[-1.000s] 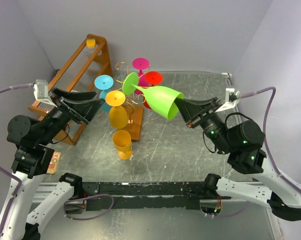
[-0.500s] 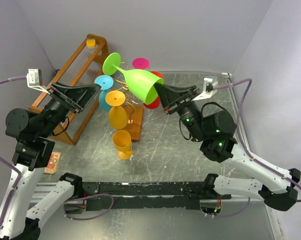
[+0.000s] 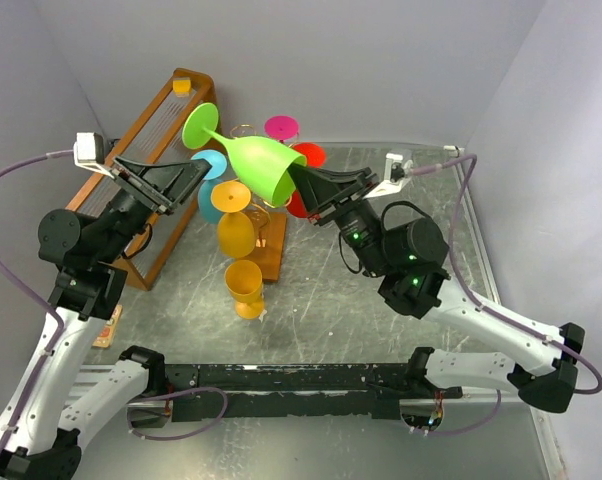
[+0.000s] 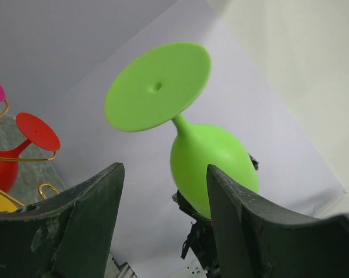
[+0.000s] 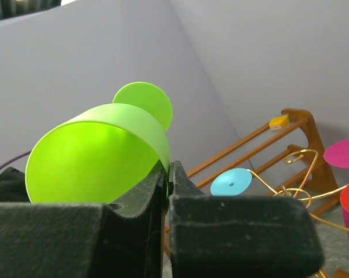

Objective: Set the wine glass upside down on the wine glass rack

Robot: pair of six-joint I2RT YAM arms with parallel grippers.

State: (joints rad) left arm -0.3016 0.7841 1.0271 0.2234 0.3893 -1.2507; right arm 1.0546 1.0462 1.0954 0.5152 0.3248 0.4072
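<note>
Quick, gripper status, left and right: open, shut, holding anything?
Left gripper: open, jaws apart, holding nothing.
Right gripper: shut on the rim of the green wine glass.

Six wine glasses (image 3: pixel 256 165); two racks (image 3: pixel 156 130); two arms (image 3: pixel 81 260).

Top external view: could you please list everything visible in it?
wine glass: one, green, held in the air near the rack top
wine glass rack: one, gold wire on wooden base, table centre
other glasses: five, pink, red, blue, two orange-yellow, at the rack
shelf rack: one, orange-brown wood, far left
table: one, grey marbled
left gripper: one, black, jaws open, beside the glass's foot
right gripper: one, black, jaws shut on the glass's rim
</note>
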